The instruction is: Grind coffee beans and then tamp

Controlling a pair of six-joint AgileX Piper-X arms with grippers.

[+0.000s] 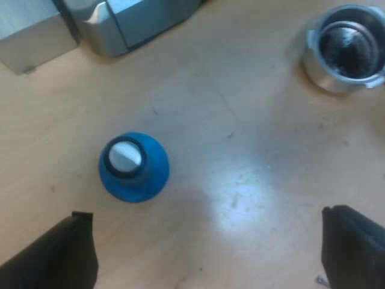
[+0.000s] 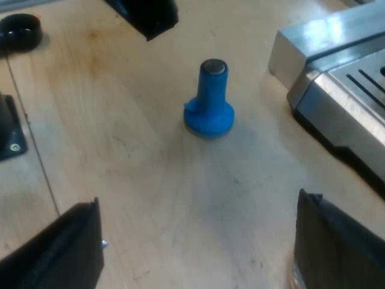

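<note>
Blue tamper (image 1: 133, 165): it stands upright on the wooden table (image 1: 240, 180), base down and pale grey cap facing up, and neither gripper touches it. Both black fingers (image 1: 60, 256) of the left gripper (image 1: 207, 253) are spread wide with bare table between them. It grasps nothing and hovers above the table with the tamper just ahead of its fingertips. The metal holder (image 1: 346, 48) rests on the table well apart from the tamper, with its round basket opening upward. The basket interior is dark, and whether it contains grounds cannot be determined. A brushed-metal corner of the espresso machine (image 1: 120, 24) sits on the table beyond the tamper. The right gripper (image 2: 198, 247) is likewise released. Its fingers (image 2: 337, 241) are wide apart with nothing held, over bare table short of the tamper. In the right wrist view the tamper (image 2: 209, 99) stands between the right gripper and one black finger (image 2: 147, 15) of the other arm. That finger hangs near the tamper without contact. The machine's drip-tray grille (image 2: 361, 84) is near the tamper but apart from it. A black round part (image 2: 21, 30) and a black bracket (image 2: 9, 129) sit on the table, well apart from the tamper.
</note>
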